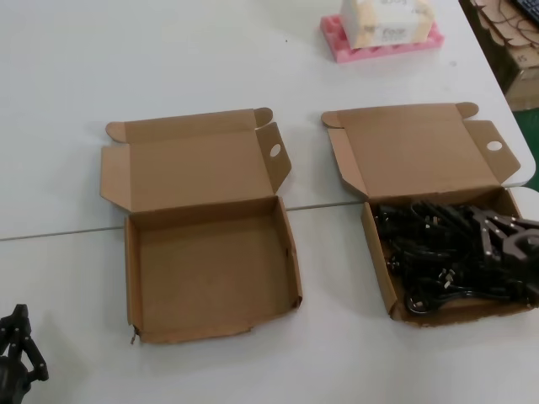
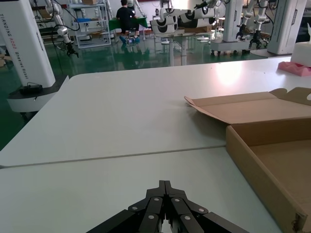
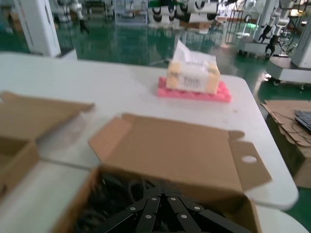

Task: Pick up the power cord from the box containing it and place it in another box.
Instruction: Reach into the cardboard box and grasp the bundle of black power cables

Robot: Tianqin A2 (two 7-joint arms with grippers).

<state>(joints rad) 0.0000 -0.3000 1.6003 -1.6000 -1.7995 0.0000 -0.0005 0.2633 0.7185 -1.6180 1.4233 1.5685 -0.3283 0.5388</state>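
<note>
R gripper [image 1: 505, 244] above cord box [image 1: 381, 278], closed

Black power cord [image 1: 438, 252] — brown boxes, pink foam block [image 1: 381, 38], white table [image 1: 168, 67].

Look toward one o'clock on the white table [image 1: 168, 59]: you'll find a pink foam block [image 1: 381, 39] with a cream tissue pack [image 1: 386, 18] sitting on top of it. A thin seam [image 1: 67, 232] crosses the table from nine o'clock to three o'clock. At two o'clock, off the table's edge, you'll see flattened brown cardboard sheets [image 1: 505, 25] piled up. Beyond the table the floor [image 2: 121, 58] is glossy green, with white robot stands [image 2: 29, 43] and a seated person [image 2: 127, 17].
</note>
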